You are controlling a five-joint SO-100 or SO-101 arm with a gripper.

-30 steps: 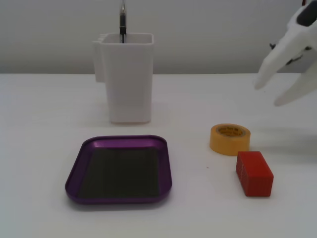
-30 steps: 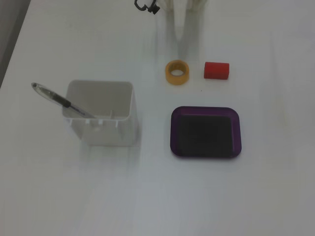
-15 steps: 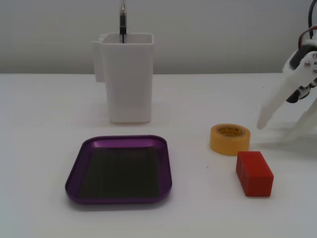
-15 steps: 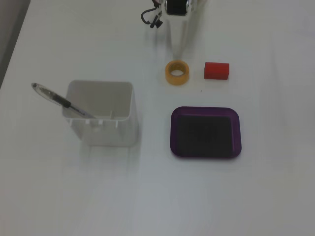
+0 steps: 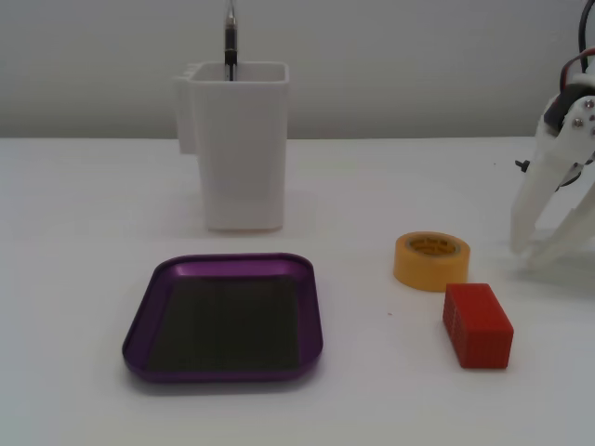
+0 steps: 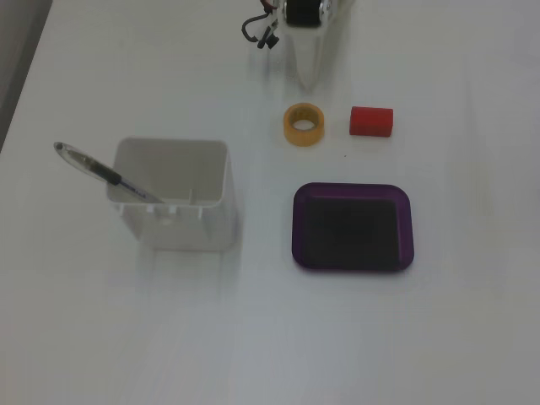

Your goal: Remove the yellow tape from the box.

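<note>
On the white desk [image 5: 84, 279] I can see the thick yellow-orange roll of tape [image 5: 431, 261] lying flat with its hollow core facing up, outside the shallow glossy purple square tray [image 5: 317, 316] and well apart from it. That tray has rounded corners, a low raised rim and a dark flat bottom, and nothing lies in it. From the fixed view that looks across the desk, the roll sits to the right of the tray, with the red rectangular block [image 5: 477, 325] just beside it, nearer the camera and slightly further right; the two look close but not touching. From the fixed view looking down, the roll [image 6: 304, 124] is above the tray [image 6: 297, 228], and the block [image 6: 371, 121] is to its right with a clear gap between them.

My white plastic claw [image 5: 532, 251] stands at the right edge of the across-desk view, tips down near the desk surface, to the right of the roll and apart from it. Its two fingers are spread, with a visible wedge of space between them, and it holds nothing. Looking down, I see the claw [image 6: 305, 83] just above the roll, pointing toward it without touching.

Behind the tray stands a tall white rectangular container [image 5: 242, 149] with a dark pen [image 5: 230, 42] leaning in it.
</note>
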